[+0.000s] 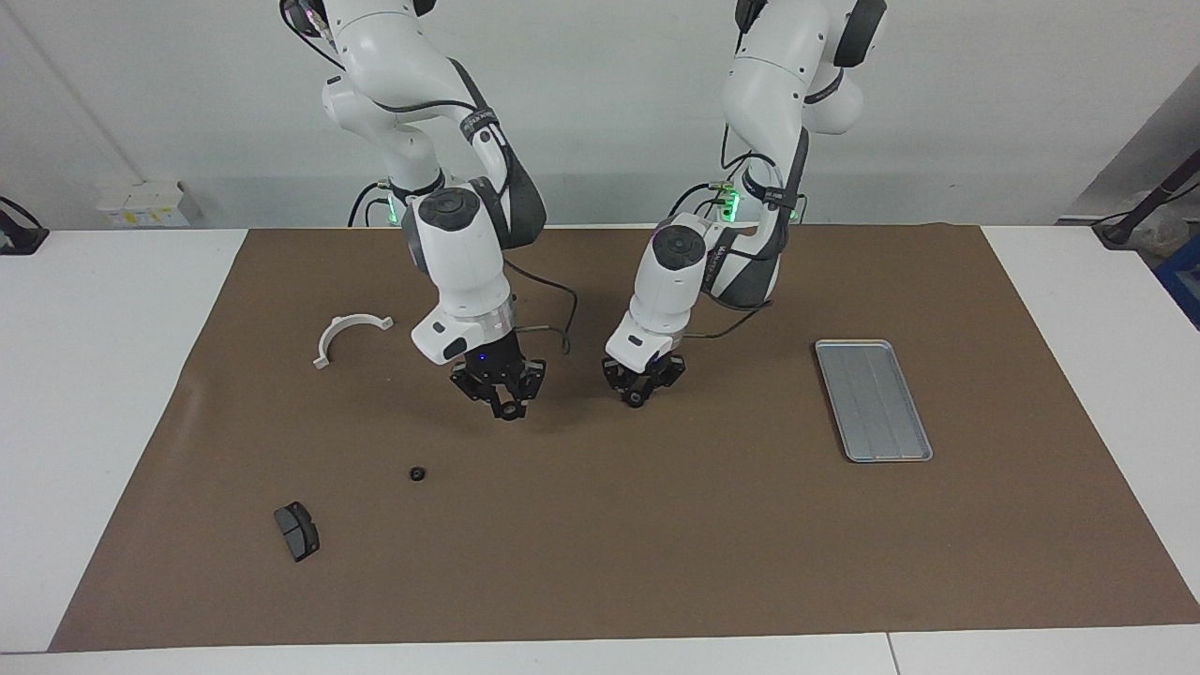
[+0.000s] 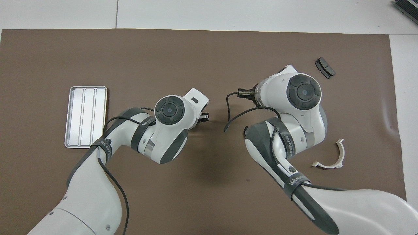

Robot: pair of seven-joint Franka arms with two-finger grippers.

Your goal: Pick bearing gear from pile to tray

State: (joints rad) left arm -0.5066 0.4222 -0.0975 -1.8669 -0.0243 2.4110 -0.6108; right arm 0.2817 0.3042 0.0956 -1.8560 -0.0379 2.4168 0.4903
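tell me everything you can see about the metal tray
The tray is a small flat silver-grey rectangle, metal by its look, with rounded corners, a raised rim and lengthwise ridges that split it into three strips. It lies flat on the brown mat toward the left arm's end of the table. Nothing is in it, and no gripper touches it.

My table (image 1: 112,394) is white, with a brown mat (image 1: 600,553) spread over most of it. A seam (image 1: 889,652) splits the tabletop along the edge farthest from me. At my back stands a plain pale wall (image 1: 600,112), evenly lit, with soft shadows on it. A small white box (image 1: 142,204) sits by the wall at one end; it may be a socket block. At the other end a dark stand (image 1: 1148,202) leans in, with something blue (image 1: 1183,277) beside it.
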